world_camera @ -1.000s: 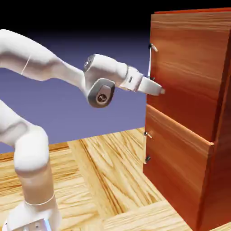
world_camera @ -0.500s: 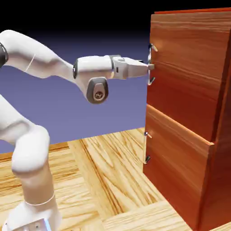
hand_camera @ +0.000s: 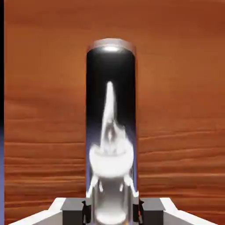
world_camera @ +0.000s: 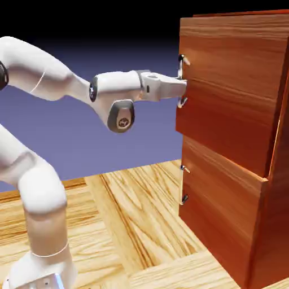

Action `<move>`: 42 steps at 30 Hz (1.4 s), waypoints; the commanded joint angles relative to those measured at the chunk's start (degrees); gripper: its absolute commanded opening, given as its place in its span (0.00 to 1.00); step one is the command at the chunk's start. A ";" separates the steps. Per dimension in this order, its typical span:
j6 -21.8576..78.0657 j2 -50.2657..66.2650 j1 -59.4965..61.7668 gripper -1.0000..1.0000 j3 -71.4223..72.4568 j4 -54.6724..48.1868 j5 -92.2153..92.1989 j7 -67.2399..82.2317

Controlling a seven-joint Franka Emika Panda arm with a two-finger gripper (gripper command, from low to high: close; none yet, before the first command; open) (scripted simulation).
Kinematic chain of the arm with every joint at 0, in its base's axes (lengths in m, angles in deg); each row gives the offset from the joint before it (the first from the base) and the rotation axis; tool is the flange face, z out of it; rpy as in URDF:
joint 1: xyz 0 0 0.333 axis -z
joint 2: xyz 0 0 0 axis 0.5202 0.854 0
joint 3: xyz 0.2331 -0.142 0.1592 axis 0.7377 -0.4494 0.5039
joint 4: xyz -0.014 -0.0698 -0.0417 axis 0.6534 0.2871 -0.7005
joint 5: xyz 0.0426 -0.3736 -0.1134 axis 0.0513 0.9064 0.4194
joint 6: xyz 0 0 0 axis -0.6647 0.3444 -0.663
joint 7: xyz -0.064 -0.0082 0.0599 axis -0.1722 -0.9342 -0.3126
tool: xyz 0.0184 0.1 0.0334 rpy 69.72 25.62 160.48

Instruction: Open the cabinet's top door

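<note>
The reddish-brown cabinet (world_camera: 271, 226) fills the exterior view's right. Its top door (world_camera: 231, 84) stands slightly ajar, its handle edge set out from the panel below. My gripper (world_camera: 183, 86) reaches level from the left and is shut on the middle of the top door's thin vertical silver handle (world_camera: 180, 68). In the hand view the shiny handle (hand_camera: 110, 110) runs upright through the middle, large, mirroring the arm. It sits squeezed between my grey fingertips (hand_camera: 72, 211) at the bottom edge of my gripper (hand_camera: 110, 211). Door wood (hand_camera: 180, 88) fills everything behind it.
Below the top door sits the shorter lower panel (world_camera: 220, 214) with its own small bar handle (world_camera: 182, 183). A wood-grain table (world_camera: 130, 220) spreads under the arm. The arm's elbow and base stand at the exterior view's left.
The gripper rose from the handle's lower end to its middle. It then drew back to the left, and the top door's handle edge came out with it.
</note>
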 commanded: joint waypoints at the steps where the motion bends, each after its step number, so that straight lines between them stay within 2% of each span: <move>1: -0.27 -0.11 -2.09 0.00 -1.30 0.02 -1.46 1.93; 7: 2.05 -8.23 -13.15 0.00 -11.63 4.50 0.36 7.60; 13: -0.26 -10.09 -24.50 0.00 -16.75 3.32 -11.86 22.14; 17: 2.29 -17.14 -28.93 0.00 -19.37 5.45 -15.74 29.84; 30: 29.29 -43.77 -19.84 0.00 -22.12 13.35 -13.58 37.25; 42: 59.20 -59.98 -7.99 0.00 -32.73 12.56 -8.58 41.68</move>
